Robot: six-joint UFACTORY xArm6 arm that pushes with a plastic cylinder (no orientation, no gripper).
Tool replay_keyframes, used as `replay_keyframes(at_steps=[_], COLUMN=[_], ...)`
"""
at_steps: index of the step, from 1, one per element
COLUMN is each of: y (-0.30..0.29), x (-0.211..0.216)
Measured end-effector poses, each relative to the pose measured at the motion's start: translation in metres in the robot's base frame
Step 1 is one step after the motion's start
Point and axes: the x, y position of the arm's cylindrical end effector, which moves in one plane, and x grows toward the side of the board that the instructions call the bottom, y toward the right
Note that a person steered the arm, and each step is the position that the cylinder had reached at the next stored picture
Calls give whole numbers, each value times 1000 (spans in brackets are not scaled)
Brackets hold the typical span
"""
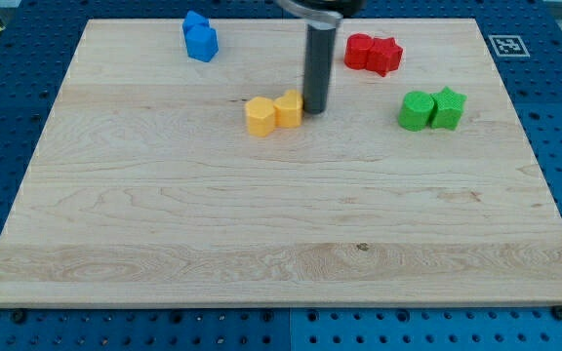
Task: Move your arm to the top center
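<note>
Pale wood forms the board [281, 224], which is laid on a blue perforated surface [8, 97] bearing a printed marker [504, 44] at the far right corner. The dark rod [317, 63] is seen descending from the view's top, and my tip [314, 110] is found resting on the board just right of the yellow blocks [273, 113], touching or all but touching the right-hand one; contact cannot be confirmed. No jaws are fitted, so nothing is held and no opening can be reported. The target of the task, the far centre strip of the board [281, 29], is judged to lie straight beyond the tip, away from the near edge and marginally to the left. That strip appears unoccupied between the blue blocks [200, 37] at far left and the red blocks [374, 53] at far right, the latter being nearer the rod's line. The green blocks [432, 109] lie well apart to the right, level with the tip. A straight push away from the near edge is judged sufficient; the yellow pair should be left undisturbed, as the travel leads away from it, and only slight leftward correction is thought needed.
</note>
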Motion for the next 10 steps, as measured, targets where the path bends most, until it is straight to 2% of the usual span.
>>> replay_keyframes(at_steps=[1,2,3,5,10], y=[-33,-37,-15,-10,-10], x=[0,-14,-52,-34,-33])
